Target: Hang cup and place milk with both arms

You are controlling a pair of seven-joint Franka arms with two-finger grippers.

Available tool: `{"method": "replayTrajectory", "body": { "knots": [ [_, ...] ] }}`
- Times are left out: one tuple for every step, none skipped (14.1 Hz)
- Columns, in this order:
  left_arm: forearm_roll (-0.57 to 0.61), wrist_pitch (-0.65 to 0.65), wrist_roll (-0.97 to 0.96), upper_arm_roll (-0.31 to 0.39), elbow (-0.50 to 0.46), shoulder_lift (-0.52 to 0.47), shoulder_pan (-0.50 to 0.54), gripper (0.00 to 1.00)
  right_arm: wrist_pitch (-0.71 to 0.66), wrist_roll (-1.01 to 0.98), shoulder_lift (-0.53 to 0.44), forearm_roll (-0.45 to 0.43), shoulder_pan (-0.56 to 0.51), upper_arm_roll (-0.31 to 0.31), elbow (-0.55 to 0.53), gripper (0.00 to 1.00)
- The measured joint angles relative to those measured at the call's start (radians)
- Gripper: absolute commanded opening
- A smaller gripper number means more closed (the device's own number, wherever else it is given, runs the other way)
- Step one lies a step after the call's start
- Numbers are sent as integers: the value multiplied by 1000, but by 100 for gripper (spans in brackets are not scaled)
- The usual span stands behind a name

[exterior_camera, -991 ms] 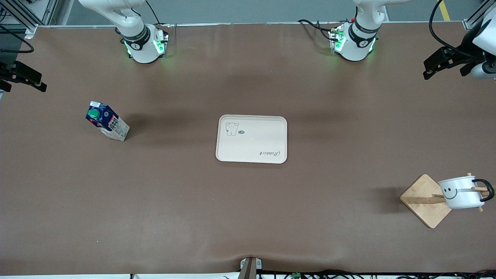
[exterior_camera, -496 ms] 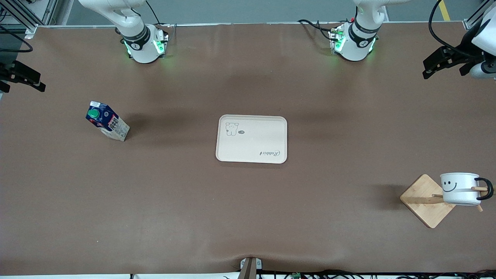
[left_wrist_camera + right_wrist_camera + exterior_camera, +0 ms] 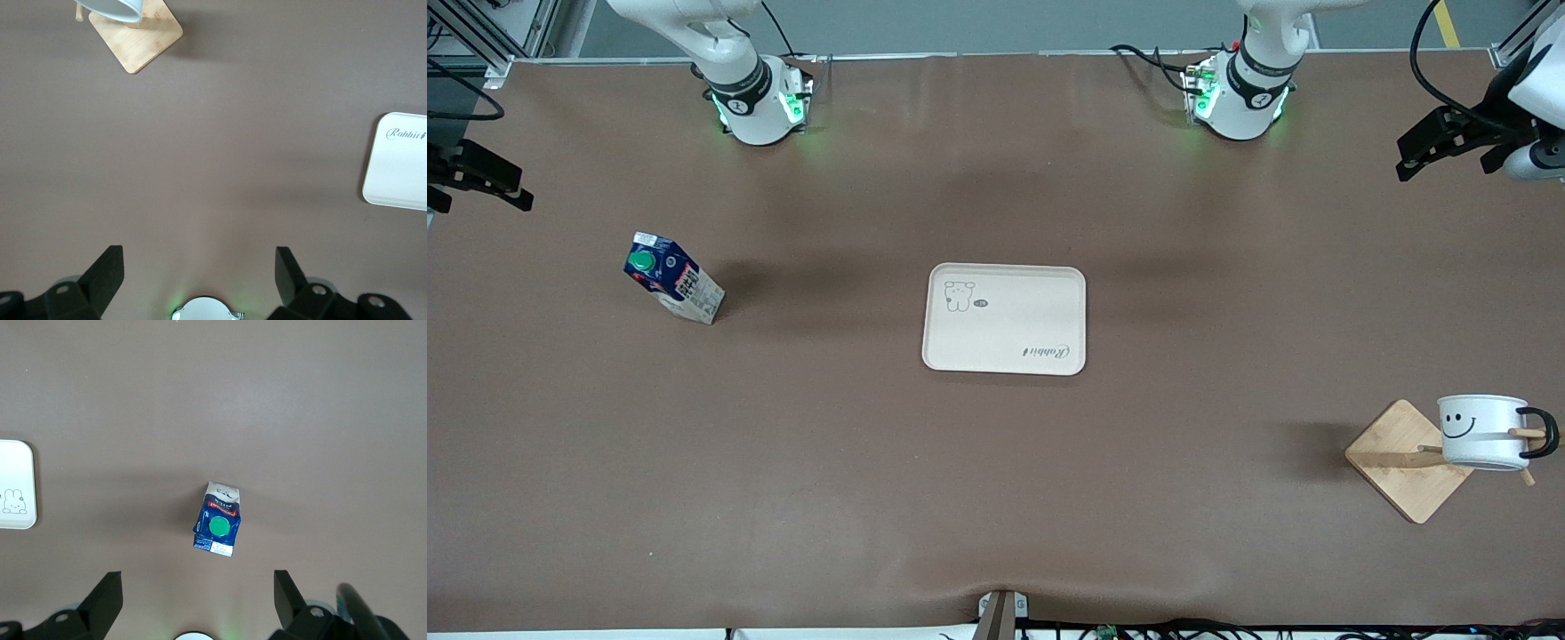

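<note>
Smiley-face cup (image 3: pixel 1482 431) already hangs by its black handle on a peg of the wooden rack (image 3: pixel 1408 460) at the left arm's end of the surface (image 3: pixel 996 498). Milk carton (image 3: pixel 670 287) stands upright toward the right arm's end, well apart from the cream tray (image 3: pixel 1005 317) in the middle. Left gripper (image 3: pixel 1440 142) and right gripper (image 3: pixel 482 178) hang at the edges, jaws wide, empty. Judged next: right gripper descends over the carton (image 3: pixel 217 519).

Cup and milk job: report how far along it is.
Done: the cup hangs by its handle on a peg of the wooden rack. In hand: nothing; the left gripper and the right gripper are both open and empty, high over the table. Left: the milk stands on the table, not on the tray.
</note>
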Motion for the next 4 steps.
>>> {"method": "replayTrajectory", "body": {
  "knots": [
    [0,0,0,0,0,0,0,100,0,0,0,0,0,0,0,100],
    [-3,0,0,0,0,0,0,100,-1,0,0,0,0,-1,0,100],
    [-9,0,0,0,0,1,0,100,-2,0,1,0,0,-1,0,100],
    [-14,-1,0,0,0,1,0,100,-4,0,1,0,-1,-1,0,100]
  ]
}}
